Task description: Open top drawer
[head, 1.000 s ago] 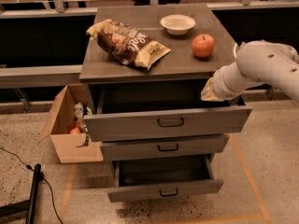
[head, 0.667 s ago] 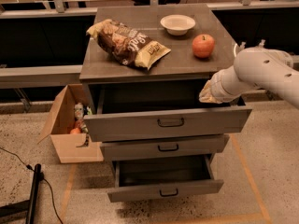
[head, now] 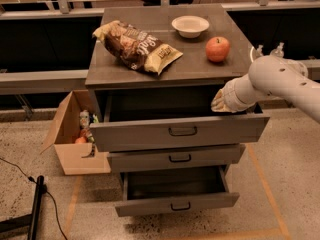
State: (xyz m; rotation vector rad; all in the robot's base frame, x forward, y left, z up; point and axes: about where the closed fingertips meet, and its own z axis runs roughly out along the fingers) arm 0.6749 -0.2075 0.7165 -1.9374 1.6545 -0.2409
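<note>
The top drawer [head: 150,134] is the tallest grey front of three, with a small black bar handle [head: 182,131] at its centre. It stands pulled out, and its dark inside shows below the cabinet top [head: 200,69]. My gripper [head: 220,103] is at the end of the white arm, in the right part of the drawer's opening, just under the top's edge and above the front panel. It is well right of and behind the handle. The arm's wrist is behind it.
On the cabinet top lie a chip bag [head: 136,46], a white bowl [head: 190,26] and a red apple [head: 217,49]. The middle drawer [head: 175,159] is slightly out and the bottom drawer [head: 175,203] is wide open. An open cardboard box [head: 75,134] stands on the floor at left.
My arm has moved a little left and down towards the open top drawer's right part. The drawers have not moved.
</note>
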